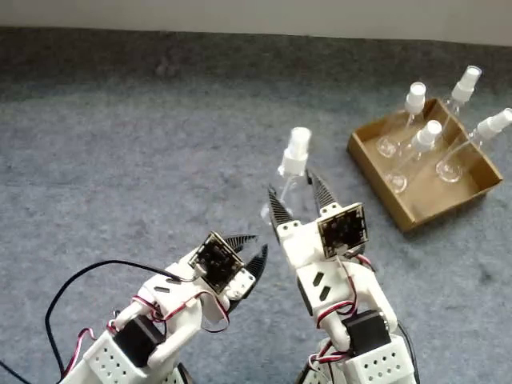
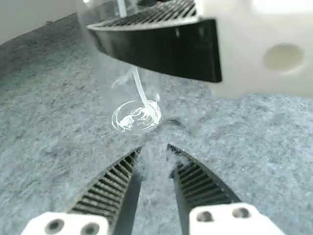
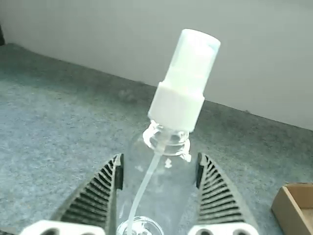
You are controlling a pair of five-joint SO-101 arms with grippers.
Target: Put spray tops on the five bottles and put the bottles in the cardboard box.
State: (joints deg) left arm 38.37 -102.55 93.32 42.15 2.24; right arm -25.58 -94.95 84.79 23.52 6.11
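Grey felt bench (image 1: pixel 120 160); right claw (image 1: pixel 298 200) was clamped mid-body on the clear bottle (image 1: pixel 292 172), left claw (image 1: pixel 254 248) slightly apart and empty; bottle likely light, slick, stiff, best held there.

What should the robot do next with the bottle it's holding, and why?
Probably carry the lifted bottle toward the left tool. The right tool grips it and its top is on, though it looks a little tilted. Four other bottles are in the box, and the left tool is open, not touching it.
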